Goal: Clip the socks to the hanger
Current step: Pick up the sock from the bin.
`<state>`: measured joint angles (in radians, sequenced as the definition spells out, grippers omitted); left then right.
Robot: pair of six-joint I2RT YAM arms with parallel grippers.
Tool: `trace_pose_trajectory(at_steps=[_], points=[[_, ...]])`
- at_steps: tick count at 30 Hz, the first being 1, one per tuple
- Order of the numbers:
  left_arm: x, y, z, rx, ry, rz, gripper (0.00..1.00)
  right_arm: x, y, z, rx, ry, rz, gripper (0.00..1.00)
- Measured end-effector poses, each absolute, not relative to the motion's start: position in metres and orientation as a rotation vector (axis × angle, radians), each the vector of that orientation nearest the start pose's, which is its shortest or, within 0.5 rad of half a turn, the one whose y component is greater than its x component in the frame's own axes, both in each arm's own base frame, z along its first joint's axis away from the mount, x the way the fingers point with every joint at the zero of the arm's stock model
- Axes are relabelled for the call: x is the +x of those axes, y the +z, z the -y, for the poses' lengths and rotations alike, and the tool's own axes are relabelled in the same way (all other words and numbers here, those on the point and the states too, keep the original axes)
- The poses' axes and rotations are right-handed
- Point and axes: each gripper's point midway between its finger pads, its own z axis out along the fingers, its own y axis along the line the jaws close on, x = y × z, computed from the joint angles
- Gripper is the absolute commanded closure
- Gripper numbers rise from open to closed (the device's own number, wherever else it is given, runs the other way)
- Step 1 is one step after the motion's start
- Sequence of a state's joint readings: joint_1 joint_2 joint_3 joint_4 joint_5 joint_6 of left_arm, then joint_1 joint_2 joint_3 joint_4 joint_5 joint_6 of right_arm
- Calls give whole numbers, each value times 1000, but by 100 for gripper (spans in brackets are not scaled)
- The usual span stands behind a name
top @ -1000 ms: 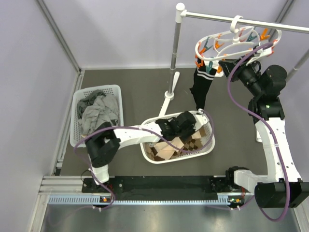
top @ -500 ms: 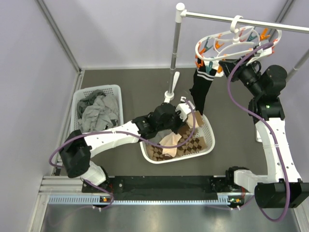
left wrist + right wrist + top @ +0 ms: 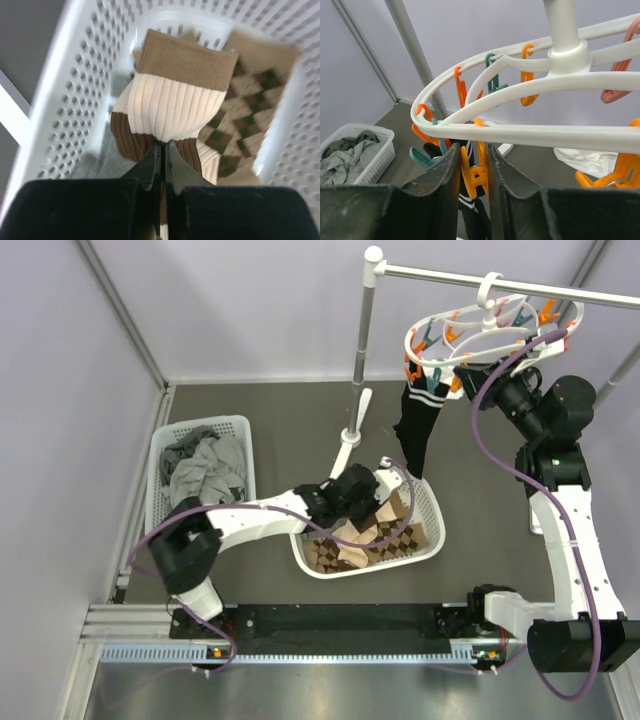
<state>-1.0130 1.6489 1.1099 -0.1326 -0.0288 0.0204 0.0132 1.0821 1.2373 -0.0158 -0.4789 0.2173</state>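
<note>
While the heap of grey garments (image 3: pixel 200 472) lies in the far-left basket (image 3: pixel 165 445), out of the step in hand, the work begins further right. The left gripper (image 3: pixel 161 148) is down inside the middle basket (image 3: pixel 75 75). Its jaws are pinched tight on a tan sock (image 3: pixel 172 102) with dark brown bands. The grip sits on a brown band, so the ribbed body and cuff stretch away beyond the fingertips, above the diamond-patterned cloth (image 3: pixel 245 95).

The step looks like lifting this sock out and carrying it rightward. It would go best with a straight rise until the loose end clears the basket rim, so that the patterned cloth is not dragged along.

Behind the basket, a black sock (image 3: pixel 415 425) hangs from the hanger (image 3: pixel 470 335), which hooks over the rail (image 3: pixel 500 282) at the upper right.

Furthest right, the right gripper (image 3: pixel 472 150) is closed around an orange peg (image 3: pixel 476 175) on the hanger's near ring, one finger on each side. Whether that squeeze has opened the peg's mouth cannot be told.

The tan sock should come in from below with a single free edge offered to the mouth, not a bunched fold. The right jaws should let go only once fabric sits well inside. A slow approach matters, since a nudge could swing the hanger.
</note>
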Motion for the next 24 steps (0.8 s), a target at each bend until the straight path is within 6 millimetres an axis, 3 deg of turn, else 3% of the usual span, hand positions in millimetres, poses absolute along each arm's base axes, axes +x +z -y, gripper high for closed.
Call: trace_pose_trajectory(at_steps=[5,6,8,9,12,19,24], points=[[243,59,370,1207,-366,-2178,84,357,435,-94,-251,530,-1447,95],[240,54,366,1219,-353,-2198,75,357,435,-94,-251,530,-1447,95],[237,51,361,1232,-337,-2221,66,357,435,-94,-251,530,-1447,95],[237,53,361,1231,-335,-2224,59,357,435,-94,-251,530,-1447,95],[239,65,362,1228,-324,-2221,53,357,435,-94,-251,530,-1447,95],[247,118,387,1214,-368,-2111,52,357,435,-93,-256,525,-1446,95],[245,130,399,1238,-371,-2071,54,357,435,-93,-256,524,-1446,95]])
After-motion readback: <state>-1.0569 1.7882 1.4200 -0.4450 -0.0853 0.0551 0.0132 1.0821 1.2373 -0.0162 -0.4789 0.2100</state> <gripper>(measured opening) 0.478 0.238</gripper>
